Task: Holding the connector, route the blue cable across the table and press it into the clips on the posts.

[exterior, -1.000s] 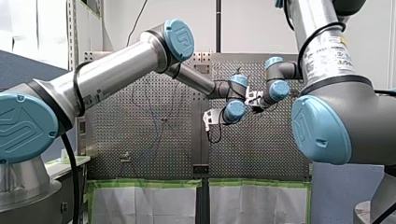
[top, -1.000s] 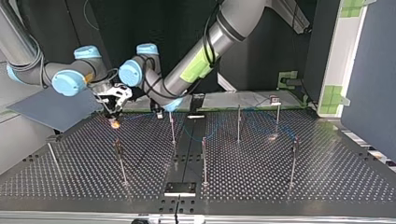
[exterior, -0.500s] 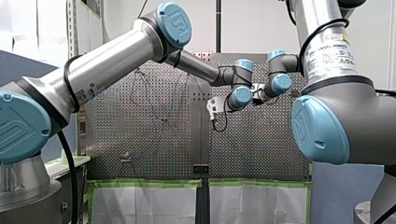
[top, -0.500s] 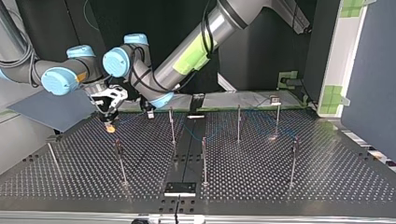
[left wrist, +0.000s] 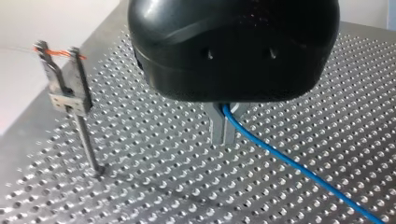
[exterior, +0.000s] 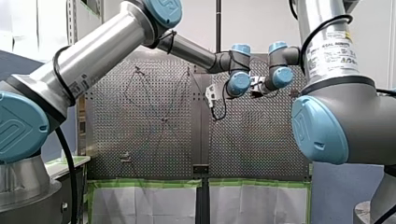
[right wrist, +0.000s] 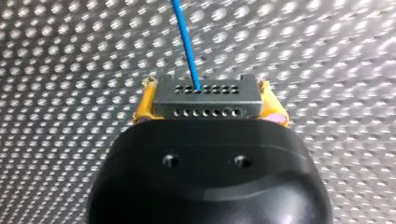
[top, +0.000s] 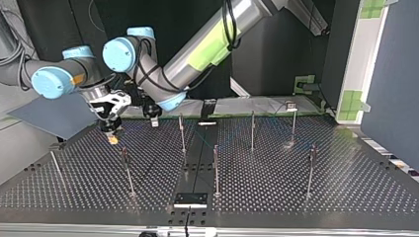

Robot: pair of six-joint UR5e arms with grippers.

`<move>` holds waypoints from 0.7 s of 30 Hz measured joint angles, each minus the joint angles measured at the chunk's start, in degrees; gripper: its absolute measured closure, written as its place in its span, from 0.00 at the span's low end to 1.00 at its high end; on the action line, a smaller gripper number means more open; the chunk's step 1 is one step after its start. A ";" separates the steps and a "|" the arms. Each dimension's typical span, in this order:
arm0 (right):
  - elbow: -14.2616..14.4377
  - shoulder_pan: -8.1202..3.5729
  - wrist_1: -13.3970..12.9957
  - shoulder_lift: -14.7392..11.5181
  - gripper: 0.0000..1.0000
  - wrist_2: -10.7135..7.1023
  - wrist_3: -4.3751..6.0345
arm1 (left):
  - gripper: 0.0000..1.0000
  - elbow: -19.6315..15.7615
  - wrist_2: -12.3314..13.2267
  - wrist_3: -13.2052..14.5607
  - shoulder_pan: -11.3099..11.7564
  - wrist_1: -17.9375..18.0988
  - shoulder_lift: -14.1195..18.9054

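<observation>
At the upper left of the top view, both grippers hang close together over the perforated table (top: pixel 296 187), my right gripper (top: pixel 111 134) further left than my left gripper (top: pixel 153 120). In the right wrist view, the yellow pads (right wrist: pixel 142 106) are clamped on the two ends of the grey connector (right wrist: pixel 208 100). The blue cable (right wrist: pixel 186 42) leaves the connector's holed face and runs ahead over the table. In the left wrist view, my left gripper's metal fingers (left wrist: pixel 217 126) are drawn together on the cable, which comes out between them and trails off low over the plate. A post (left wrist: pixel 84 135) topped by a forked clip (left wrist: pixel 63 79), a thin orange strand across its prongs, stands well apart from the cable.
</observation>
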 joint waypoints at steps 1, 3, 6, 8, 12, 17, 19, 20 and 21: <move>0.00 -0.01 0.00 -0.53 1.00 -0.29 0.22 | 1.00 -0.22 0.01 0.20 -0.10 0.06 0.27; 0.00 0.01 -0.01 -1.73 1.00 -0.81 0.63 | 1.00 -0.51 0.04 0.55 -0.29 0.17 0.67; 0.01 0.00 0.01 -3.26 1.00 -1.18 0.99 | 1.00 -0.64 0.06 0.79 -0.45 0.24 0.96; 0.02 0.00 0.05 -4.08 1.00 -1.28 1.24 | 1.00 -0.66 0.03 0.89 -0.60 0.23 1.45; 0.00 -0.04 0.17 -5.53 1.00 -1.35 1.61 | 1.00 -0.67 -0.03 1.10 -0.82 0.11 3.12; 0.00 -0.04 0.31 -6.06 1.00 -1.32 1.91 | 1.00 -0.67 0.00 1.24 -1.12 0.06 5.02; 0.00 -0.03 0.36 -6.16 1.00 -1.27 1.98 | 1.00 -0.67 0.06 1.36 -1.18 0.12 5.44; 0.00 -0.03 0.37 -6.20 1.00 -1.27 1.99 | 1.00 -0.68 0.10 1.54 -1.20 0.18 5.60; 0.00 -0.03 0.39 -6.26 1.00 -1.27 2.01 | 1.00 -0.68 0.17 1.75 -1.21 0.23 5.66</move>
